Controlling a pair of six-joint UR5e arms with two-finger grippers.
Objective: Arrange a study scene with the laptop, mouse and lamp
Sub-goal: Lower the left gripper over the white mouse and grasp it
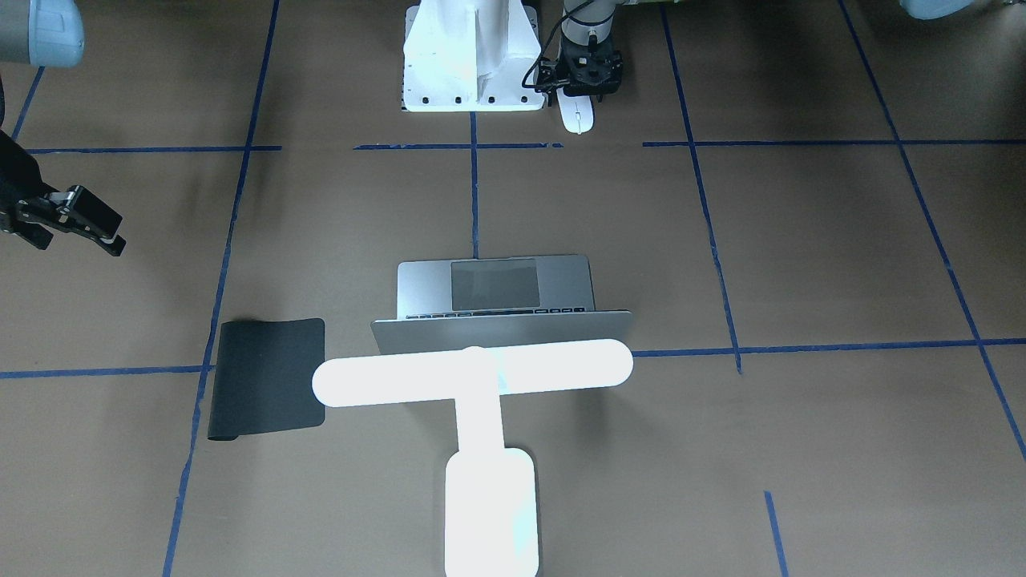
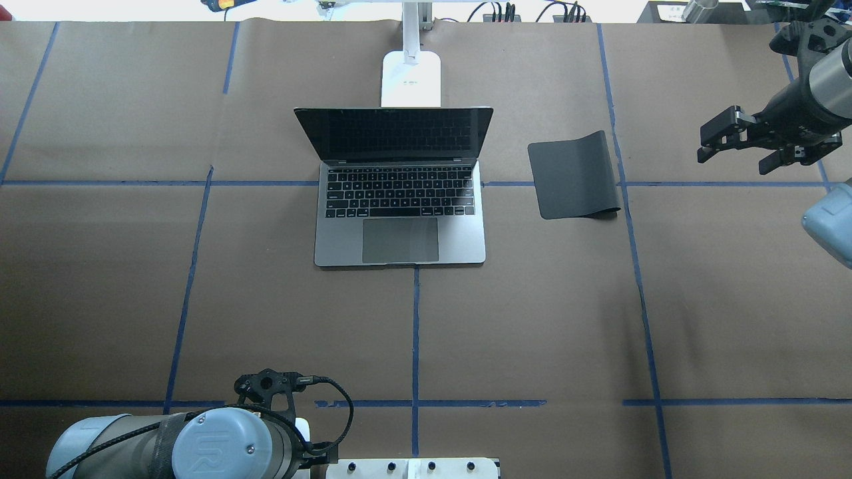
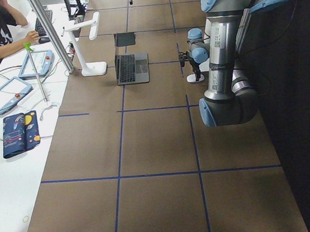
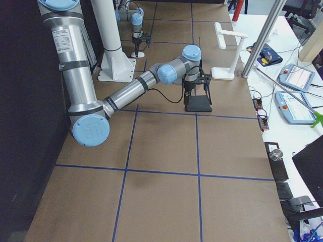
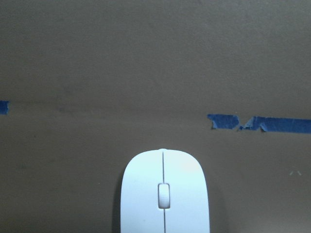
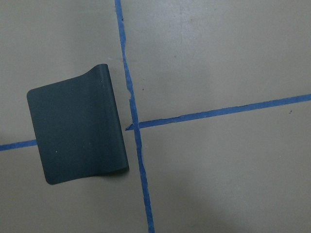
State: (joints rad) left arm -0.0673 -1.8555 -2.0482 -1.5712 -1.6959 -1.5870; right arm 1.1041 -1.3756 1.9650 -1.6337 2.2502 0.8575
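Note:
The open silver-grey laptop (image 1: 497,284) (image 2: 399,213) sits mid-table with its dark screen facing me. The glowing white T-shaped lamp (image 1: 473,373) stands behind it; its base (image 2: 411,76) shows in the overhead view. The white mouse (image 1: 577,116) (image 5: 164,194) lies on the table by my pedestal. My left gripper (image 1: 577,98) hangs low over the mouse's end nearest my base; its jaws look apart and hold nothing. My right gripper (image 2: 732,159) (image 1: 72,239) is open and empty. It hovers beyond the outer edge of the black mat (image 2: 574,176).
The black mat (image 1: 268,377) (image 6: 77,131) lies flat to the right of the laptop, with one edge curled. The white bolted pedestal (image 1: 469,56) stands beside the mouse. Blue tape lines cross the brown table. An operator and tablets are at the far side in the exterior left view.

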